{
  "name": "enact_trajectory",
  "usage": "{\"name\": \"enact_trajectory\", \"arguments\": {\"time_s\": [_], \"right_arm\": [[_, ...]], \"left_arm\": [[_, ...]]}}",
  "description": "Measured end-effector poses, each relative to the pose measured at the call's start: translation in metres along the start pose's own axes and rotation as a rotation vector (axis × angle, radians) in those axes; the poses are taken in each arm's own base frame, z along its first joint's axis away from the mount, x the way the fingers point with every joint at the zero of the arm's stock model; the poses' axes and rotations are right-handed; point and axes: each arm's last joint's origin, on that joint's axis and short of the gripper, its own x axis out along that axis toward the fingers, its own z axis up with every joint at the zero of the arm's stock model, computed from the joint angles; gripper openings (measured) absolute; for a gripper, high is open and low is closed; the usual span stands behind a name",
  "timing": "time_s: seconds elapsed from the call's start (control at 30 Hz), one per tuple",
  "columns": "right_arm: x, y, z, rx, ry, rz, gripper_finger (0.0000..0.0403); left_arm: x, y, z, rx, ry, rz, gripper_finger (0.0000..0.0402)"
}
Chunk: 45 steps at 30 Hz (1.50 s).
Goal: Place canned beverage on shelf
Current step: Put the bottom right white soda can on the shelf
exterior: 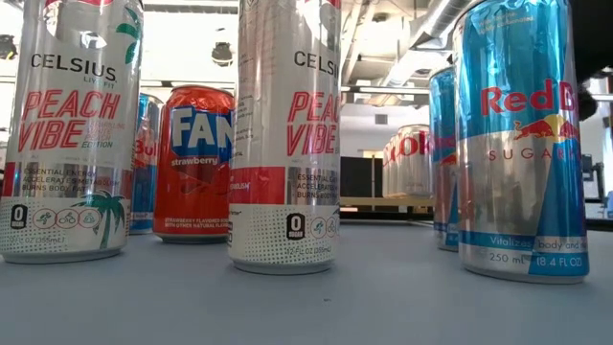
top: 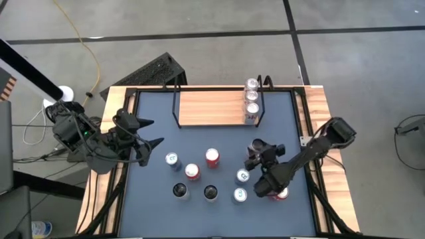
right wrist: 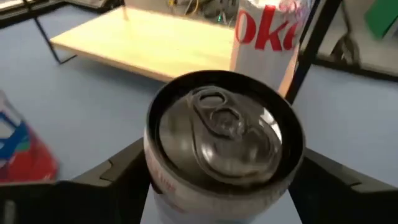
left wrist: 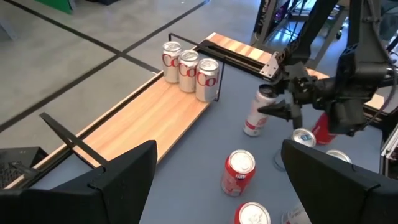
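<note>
My right gripper point(top: 256, 151) sat mid-desk toward the right edge, fingers spread on either side of a silver can point(right wrist: 222, 140). From the wrist camera I couldn't tell whether they gripped it or just framed it. That can stood upright on the desk, short of the shelf point(top: 209, 108) at the far edge. Three cans point(top: 252, 101) already crowded the shelf's right end, so the open board beside them looked like my target. My left gripper point(top: 147, 136) waited wide open and empty by the left edge.

Bright even light, blurred right-wrist close-up
</note>
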Motion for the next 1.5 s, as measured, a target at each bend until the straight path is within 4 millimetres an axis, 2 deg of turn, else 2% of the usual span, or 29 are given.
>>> {"name": "enact_trajectory", "arguments": {"time_s": [0.2, 0.33, 0.47, 0.63, 0.83, 0.97, 1.1, 1.3, 1.4, 1.5], "right_arm": [[-0.021, -0.014, 0.019, 0.064, 0.143, 0.049, 0.0318], [-0.032, -0.025, 0.041, 0.073, 0.268, 0.096, 0.0319], [-0.037, -0.034, 0.062, 0.043, 0.322, 0.156, 0.0319], [-0.038, -0.036, 0.069, 0.015, 0.337, 0.207, 0.0319], [-0.040, -0.033, 0.080, -0.101, 0.508, 0.271, 0.0319], [-0.046, -0.027, 0.104, -0.161, 0.581, 0.336, 0.0320], [-0.050, -0.028, 0.142, -0.215, 0.660, 0.398, 0.0320], [-0.040, -0.043, 0.191, -0.307, 0.693, 0.402, 0.0320], [-0.026, -0.049, 0.204, -0.314, 0.794, 0.453, 0.0320], [-0.015, -0.052, 0.209, -0.263, 0.955, 0.538, 0.0320]], "left_arm": [[0.000, 0.000, 0.000, 0.010, 0.001, 0.001, 0.0332], [0.000, 0.000, 0.000, 0.017, 0.001, 0.000, 0.0332], [0.000, 0.000, 0.000, 0.030, 0.000, 0.001, 0.0332], [0.000, 0.000, 0.000, 0.029, 0.000, 0.001, 0.0332], [0.000, 0.000, 0.000, 0.029, 0.001, 0.000, 0.0332], [0.000, 0.000, 0.000, 0.030, 0.005, -0.003, 0.0332], [0.000, 0.000, 0.000, 0.030, 0.006, -0.004, 0.0332], [0.000, -0.001, -0.001, 0.031, 0.023, -0.018, 0.0332], [0.000, -0.001, -0.001, 0.031, 0.026, -0.021, 0.0332], [0.000, -0.001, -0.001, 0.031, 0.027, -0.021, 0.0332]]}}
